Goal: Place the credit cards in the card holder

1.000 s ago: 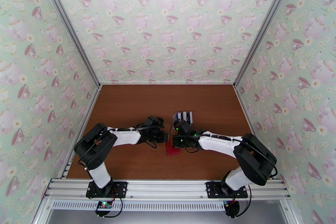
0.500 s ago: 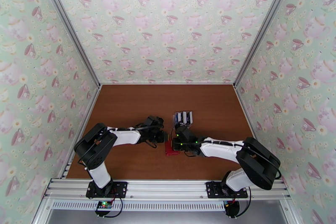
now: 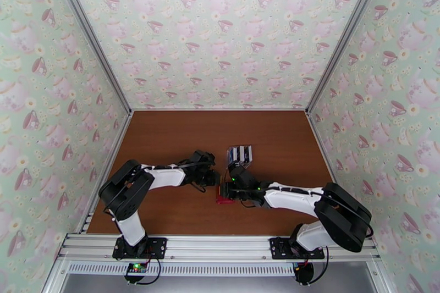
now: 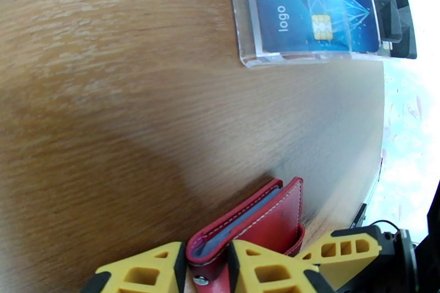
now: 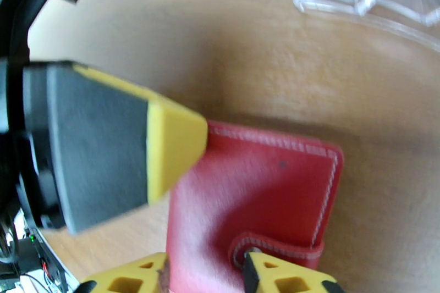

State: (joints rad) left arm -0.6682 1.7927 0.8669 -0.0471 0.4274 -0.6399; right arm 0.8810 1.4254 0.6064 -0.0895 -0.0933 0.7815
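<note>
Your left gripper point(image 4: 206, 264) was clamped on the folded edge of the red wallet point(image 4: 264, 222). The wallet was between the two arms, near the middle of the table point(image 3: 165, 140), and it gaped a little with grey-blue showing inside. Your right gripper point(image 5: 203, 275) had its fingers apart, one on each side of the wallet's tab end. Farther back, the cards point(image 4: 308, 8) sat in the clear rack point(image 4: 286, 59), apart from the wallet.

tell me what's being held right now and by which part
the left hand pinches the red card holder by the edge with the snap stud. the right hand straddles its tab end, but whether it grips cannot be told
</note>
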